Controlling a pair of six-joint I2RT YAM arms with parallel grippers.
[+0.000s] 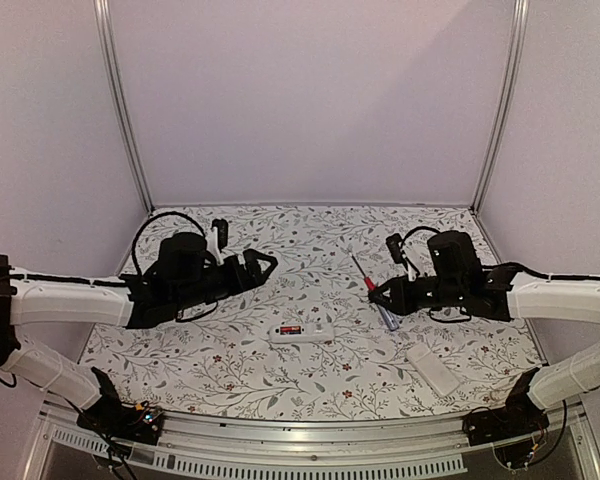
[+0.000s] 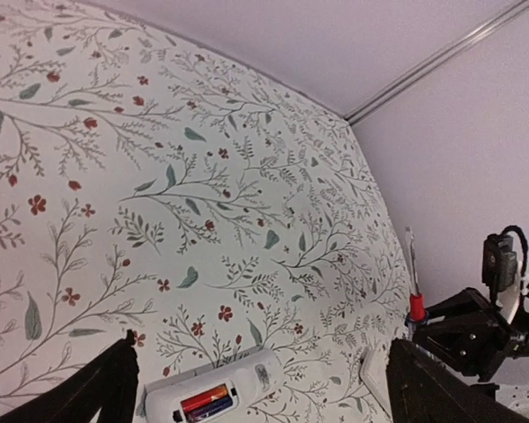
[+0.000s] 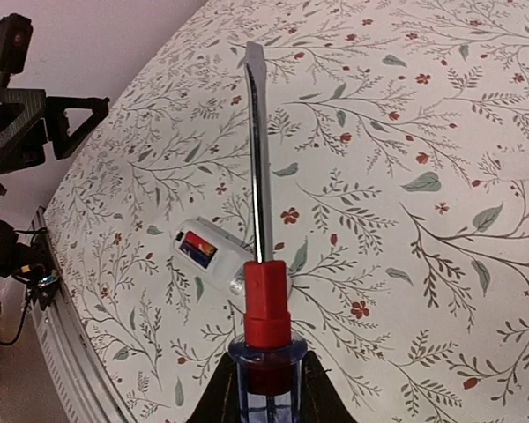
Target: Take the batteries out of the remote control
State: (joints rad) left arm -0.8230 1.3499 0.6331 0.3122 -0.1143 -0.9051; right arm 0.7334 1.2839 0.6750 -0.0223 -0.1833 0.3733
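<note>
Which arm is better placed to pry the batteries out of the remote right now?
Probably the right. The right gripper is shut on the screwdriver, and the remote lies close by with its batteries exposed. The left gripper is open and holds no tool.

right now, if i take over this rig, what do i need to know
Left gripper: open, empty, hovering left of the remote control.
Right gripper: shut on the screwdriver by its handle, to the remote's right, blade clear of it.
The remote lies mid-table, recess up, with the batteries seated in it. A flat white plate, likely the cover, lies near the right arm's base.
Done: the compartment is exposed.
Left: get the batteries out; none are out yet.
</note>
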